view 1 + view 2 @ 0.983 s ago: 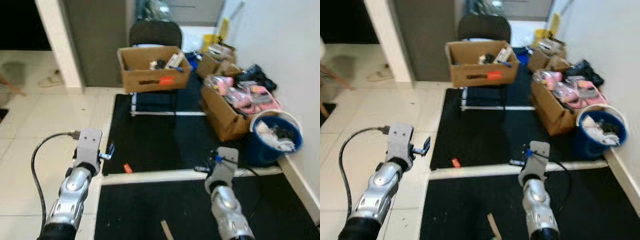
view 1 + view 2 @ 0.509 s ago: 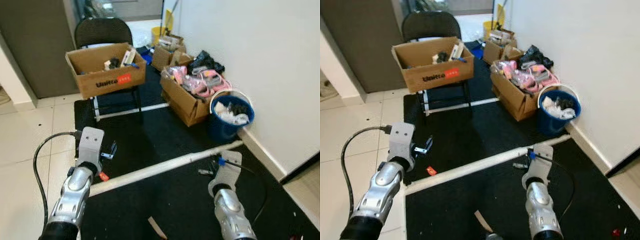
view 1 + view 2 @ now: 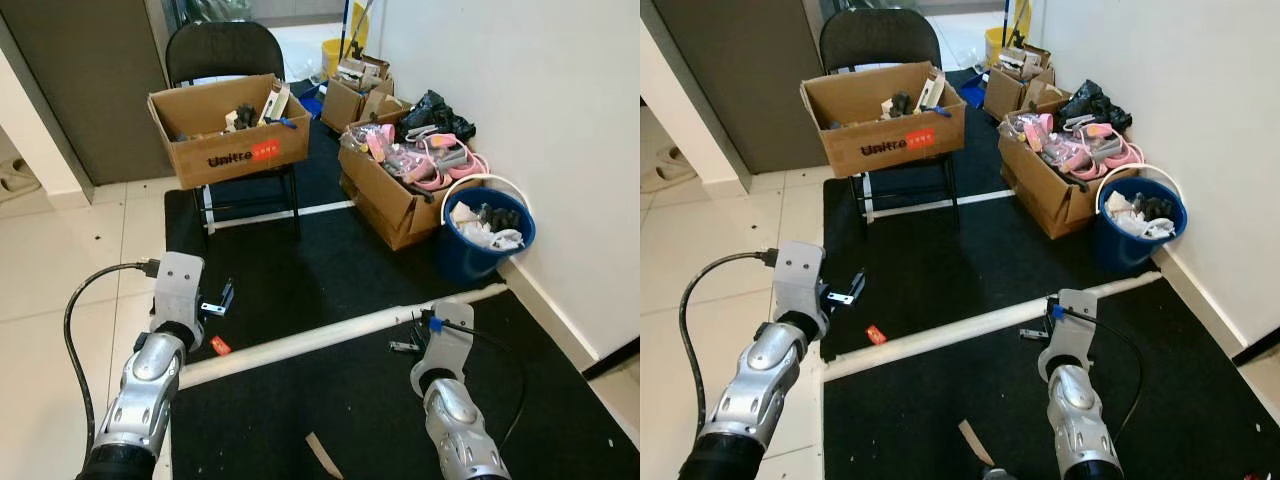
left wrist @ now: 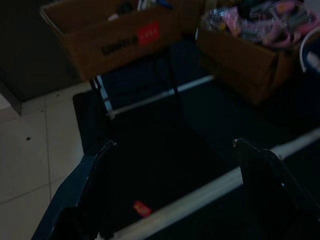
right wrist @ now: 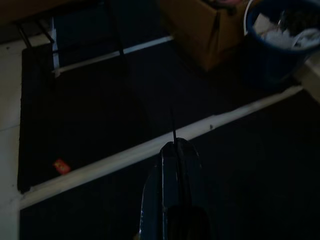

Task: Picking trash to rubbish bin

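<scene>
Left gripper [image 4: 172,190]: my two black fingers stand wide apart, holding nothing, raised over the dark mat with the red scrap and the white strip seen between them.
Right gripper [image 5: 174,165]: my fingers are pressed together into one narrow black blade, a thin dark strand between them, poised above the white strip.
Red scrap [image 3: 221,346]: a small flat bit of red wrapper lying on the black mat [image 3: 330,270], just beside the white strip and near the mat's edge by the tiles — ahead of my left arm.
Tan scrap [image 3: 323,455]: a thin, flat, card-like sliver on the nearer mat, between my two arms.
White strip [image 3: 340,335]: a long pale band running slantwise across the floor between the two black mats.
Rubbish bin [image 3: 484,243]: a round blue plastic bucket with a white handle, standing against the white wall, holding crumpled white paper and dark bits — well apart from the red scrap.
Open box by bin [image 3: 395,200]: brown cardboard, flaps open, heaped with pink and grey items; it sits just beside the bin.
Box on chair [image 3: 228,130]: brown corrugated cardboard with a red label, resting on a black folding chair [image 3: 215,55] with thin metal legs.
Floor [image 3: 70,260]: smooth pale tiles to my left of the mat.
</scene>
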Motion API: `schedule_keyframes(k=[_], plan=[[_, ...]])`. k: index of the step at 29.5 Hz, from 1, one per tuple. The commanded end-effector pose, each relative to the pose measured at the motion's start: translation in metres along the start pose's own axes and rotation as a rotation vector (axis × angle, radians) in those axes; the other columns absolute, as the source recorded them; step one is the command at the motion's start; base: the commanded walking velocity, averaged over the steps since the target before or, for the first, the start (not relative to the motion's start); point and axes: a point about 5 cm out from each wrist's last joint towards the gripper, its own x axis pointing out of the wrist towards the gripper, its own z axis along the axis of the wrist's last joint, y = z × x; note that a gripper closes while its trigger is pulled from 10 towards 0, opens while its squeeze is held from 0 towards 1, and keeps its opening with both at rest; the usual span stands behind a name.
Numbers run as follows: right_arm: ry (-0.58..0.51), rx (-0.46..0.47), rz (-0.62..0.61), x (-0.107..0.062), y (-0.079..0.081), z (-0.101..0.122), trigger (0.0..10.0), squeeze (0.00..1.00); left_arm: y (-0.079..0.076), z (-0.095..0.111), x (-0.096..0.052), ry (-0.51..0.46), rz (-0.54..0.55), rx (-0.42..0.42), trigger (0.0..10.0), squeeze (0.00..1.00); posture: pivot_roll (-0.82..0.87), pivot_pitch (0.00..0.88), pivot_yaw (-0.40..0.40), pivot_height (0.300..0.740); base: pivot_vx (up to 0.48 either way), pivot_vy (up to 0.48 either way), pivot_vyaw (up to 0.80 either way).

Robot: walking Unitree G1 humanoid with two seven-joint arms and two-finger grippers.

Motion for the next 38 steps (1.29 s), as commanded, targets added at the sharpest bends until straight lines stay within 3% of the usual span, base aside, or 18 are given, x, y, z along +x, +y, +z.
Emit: schedule_keyframes(k=[1,29,38], plan=[[0.034,0.003,0.009,-0.0022,0.0021,-0.0076,10.0,0.00,0.0040,-0.0078,-0.0041,0.035,0.011,-0.013,10.0,0.00,0.02,0.147,0.031,0.740,0.285,0.000,0.00],[0.070,0.014,0.001,-0.0014,0.0004,-0.0113,10.0,0.00,0.0048,-0.0053,-0.0034,0.029,0.004,-0.006,10.0,0.00,0.02,0.141,0.029,0.740,0.304,0.000,0.00],[0.071,0.003,0.013,-0.0009,0.0010,-0.0114,10.0,0.00,0.0054,-0.0068,-0.0038,0.033,0.001,0.001,10.0,0.00,0.02,0.133,0.028,0.740,0.298,0.000,-0.51]])
